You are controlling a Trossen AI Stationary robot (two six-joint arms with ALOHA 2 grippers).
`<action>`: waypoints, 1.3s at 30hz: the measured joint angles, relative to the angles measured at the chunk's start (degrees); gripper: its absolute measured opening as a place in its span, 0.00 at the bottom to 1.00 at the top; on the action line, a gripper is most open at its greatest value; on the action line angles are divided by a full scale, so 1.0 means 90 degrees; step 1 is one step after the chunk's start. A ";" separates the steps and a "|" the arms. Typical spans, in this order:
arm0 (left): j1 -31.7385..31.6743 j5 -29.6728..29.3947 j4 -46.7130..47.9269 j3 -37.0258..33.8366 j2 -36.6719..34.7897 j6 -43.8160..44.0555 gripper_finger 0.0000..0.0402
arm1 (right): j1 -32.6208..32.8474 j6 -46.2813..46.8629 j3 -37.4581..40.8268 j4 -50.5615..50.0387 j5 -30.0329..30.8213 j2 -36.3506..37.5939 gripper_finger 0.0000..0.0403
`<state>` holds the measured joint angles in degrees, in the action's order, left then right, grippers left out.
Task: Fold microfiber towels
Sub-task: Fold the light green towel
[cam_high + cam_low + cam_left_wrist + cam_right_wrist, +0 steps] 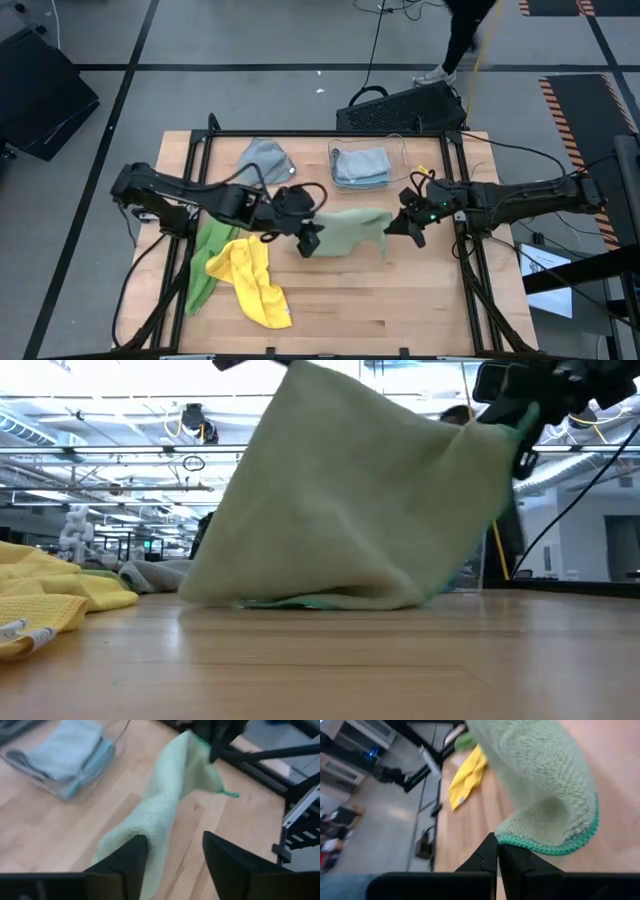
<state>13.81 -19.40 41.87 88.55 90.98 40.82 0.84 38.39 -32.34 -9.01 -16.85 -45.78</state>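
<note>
right pincer (408, 226) is clamped shut on the green-hemmed corner of the sage green towel (345, 233), with the cloth pinched between its fingers (492, 857) in its wrist view. left pincer (308, 240) sits at the opposite end of that towel; its fingers (131, 857) stand parted with the cloth lying between them and not gripped, so it looks to have let go or to be about to regrip.

taking the sage green towel as the landmark: it lies mid-worktop (400, 310), stretched between the two pincers, partly lifted so that from table height it rises like a tent with its lower edge on the wood. just beside it, on the left arm's side, lie the yellow towel (255, 282) and the bright green towel (205, 260), overlapping in a loose heap. behind it, towards the far edge, a crumpled grey towel (265, 160) lies near the clear plastic bin (395, 152), which holds a folded light blue towel (360, 166). farther off, beyond the worktop, a person's legs (455, 45) cross the floor.

to do this fold well, i judge the left pincer should close on its corner before the right one carries its edge across, keeping the cloth taut and low so the hems meet squarely. lifting too high would let the middle sag and bunch.
</note>
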 joint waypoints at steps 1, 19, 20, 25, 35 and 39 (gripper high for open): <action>0.0014 0.0036 0.0001 0.0000 0.0082 0.0071 0.50 | 0.0000 0.0091 -0.0043 -0.0135 -0.0178 0.0002 0.00; 0.0104 0.0054 0.0448 -0.0005 0.0407 0.0013 0.56 | -0.0056 0.2296 -0.0738 -0.0093 -0.1468 0.0021 0.00; 0.0117 -0.0035 0.0196 -0.0005 0.0395 -0.0167 0.56 | -0.0088 0.2446 -0.0738 0.0164 -0.1466 0.0005 0.00; 0.0160 -0.0672 -0.1538 -0.0005 0.0387 -0.1015 0.56 | -0.0286 0.3470 -0.0743 0.1340 -0.1117 -0.0095 0.00; 0.0188 -0.0895 -0.3771 0.0005 0.0387 -0.1917 0.56 | -0.0553 0.4180 -0.0743 0.2919 0.0096 -0.0430 0.00; 0.0280 -0.0924 -0.3934 0.0005 0.0387 -0.1907 0.56 | -0.0555 0.4236 -0.0743 0.3137 0.0689 -0.0527 0.00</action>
<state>16.33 -27.72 6.47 88.60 94.45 23.65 -4.16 76.51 -39.03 19.22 -10.65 -50.53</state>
